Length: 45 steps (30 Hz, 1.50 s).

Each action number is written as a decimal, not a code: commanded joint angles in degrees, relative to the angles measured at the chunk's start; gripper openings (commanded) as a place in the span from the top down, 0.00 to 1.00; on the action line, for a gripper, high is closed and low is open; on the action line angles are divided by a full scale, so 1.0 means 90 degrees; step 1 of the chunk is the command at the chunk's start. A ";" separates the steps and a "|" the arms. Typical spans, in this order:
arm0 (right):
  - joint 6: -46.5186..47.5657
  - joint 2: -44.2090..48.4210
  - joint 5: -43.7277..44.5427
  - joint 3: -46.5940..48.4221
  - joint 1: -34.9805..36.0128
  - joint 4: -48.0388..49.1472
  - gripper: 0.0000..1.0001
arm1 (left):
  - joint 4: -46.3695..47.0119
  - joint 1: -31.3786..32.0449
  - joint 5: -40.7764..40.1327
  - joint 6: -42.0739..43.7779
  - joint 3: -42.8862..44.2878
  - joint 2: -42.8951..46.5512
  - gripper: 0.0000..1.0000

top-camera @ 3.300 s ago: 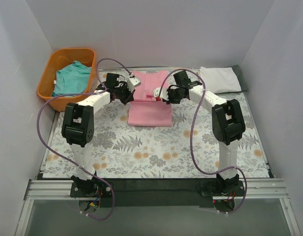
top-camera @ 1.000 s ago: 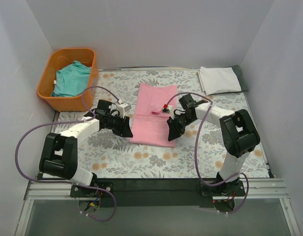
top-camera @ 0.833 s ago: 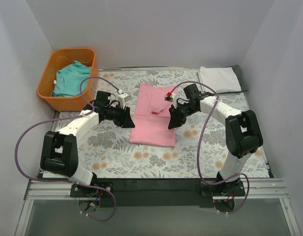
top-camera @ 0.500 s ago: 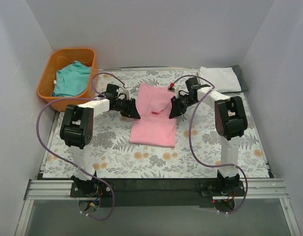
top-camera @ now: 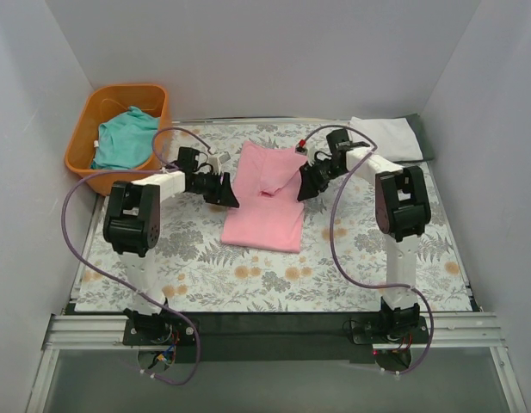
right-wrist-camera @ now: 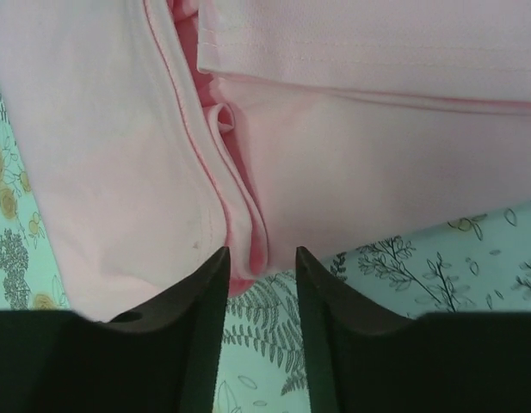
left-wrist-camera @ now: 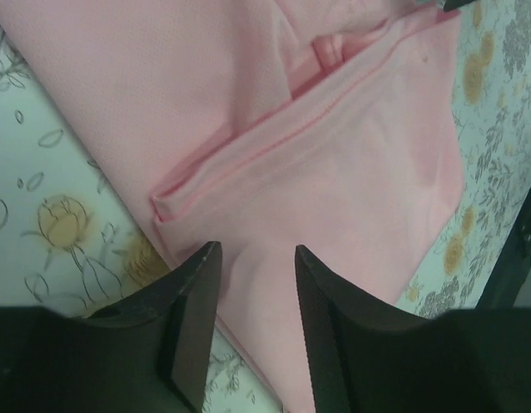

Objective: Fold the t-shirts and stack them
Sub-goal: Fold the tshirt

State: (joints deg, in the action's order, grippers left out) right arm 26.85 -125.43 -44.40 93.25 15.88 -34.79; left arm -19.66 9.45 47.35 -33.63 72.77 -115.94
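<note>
The pink t-shirt [top-camera: 263, 219] lies flat mid-table as a long strip with a cross fold [left-wrist-camera: 248, 163] halfway along. My left gripper [top-camera: 229, 198] sits at its left edge, open, with pink cloth [left-wrist-camera: 360, 198] showing in the gap between the fingers [left-wrist-camera: 256, 254]. My right gripper [top-camera: 301, 189] is at the right edge, open, its tips [right-wrist-camera: 261, 254] astride the bunched end of the fold [right-wrist-camera: 248, 232] without pinching it. A folded white t-shirt [top-camera: 387, 138] rests at the back right. The teal t-shirt [top-camera: 123, 138] lies crumpled in the basket.
The orange plastic basket [top-camera: 76, 151] stands at the back left, on the floral table cloth [top-camera: 248, 275]. A dark mat [top-camera: 425, 138] shows under the white shirt. White walls close in on three sides. Purple cables loop from both arms.
Both grippers have moved from the shirt's near part back to its middle fold. Both jaws have widened, and the cloth lies free on the table.
</note>
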 commanded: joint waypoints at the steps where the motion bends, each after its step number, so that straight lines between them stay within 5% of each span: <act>1: 0.0443 0.1229 0.0246 -0.0193 -0.0016 -0.0100 0.60 | -0.0432 -0.0044 0.0061 0.0988 -0.0370 0.1473 0.60; 5: 0.1107 0.2691 0.0820 -0.1401 0.0285 -0.0100 0.37 | -0.0842 -0.0044 -0.0192 0.2421 -0.1248 0.2811 0.55; 14: 0.2192 0.4833 0.2977 -0.4627 0.2422 0.1918 0.36 | -0.0317 0.0111 -0.0300 0.5980 -0.3748 0.5039 0.51; 26: 0.2534 0.4747 0.3293 -0.5459 0.3323 0.2791 0.43 | 0.1187 0.1029 -0.0983 0.6627 -0.4599 0.4621 0.54; 37: 0.2563 0.4151 0.3313 -0.5879 0.3392 0.3045 0.57 | 0.1413 0.1147 -0.1414 0.6939 -0.4785 0.4083 0.65; 40: 0.2525 0.4112 0.3371 -0.5947 0.3402 0.3045 0.73 | 0.1306 0.1166 -0.1375 0.6988 -0.4814 0.4181 0.78; 42: 0.2408 0.4209 0.3439 -0.5938 0.3411 0.2967 0.95 | 0.1141 0.1166 -0.1326 0.6988 -0.4776 0.4346 0.84; 45: 0.2320 0.4628 0.3323 -0.5850 0.3402 0.2462 0.99 | 0.0584 0.1186 -0.1082 0.6901 -0.4581 0.4774 0.93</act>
State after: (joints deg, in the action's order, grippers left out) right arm 49.23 -86.48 -14.46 41.17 46.28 -6.59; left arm -9.96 19.75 35.27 28.10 30.17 -77.87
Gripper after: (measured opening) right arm 0.025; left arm 0.091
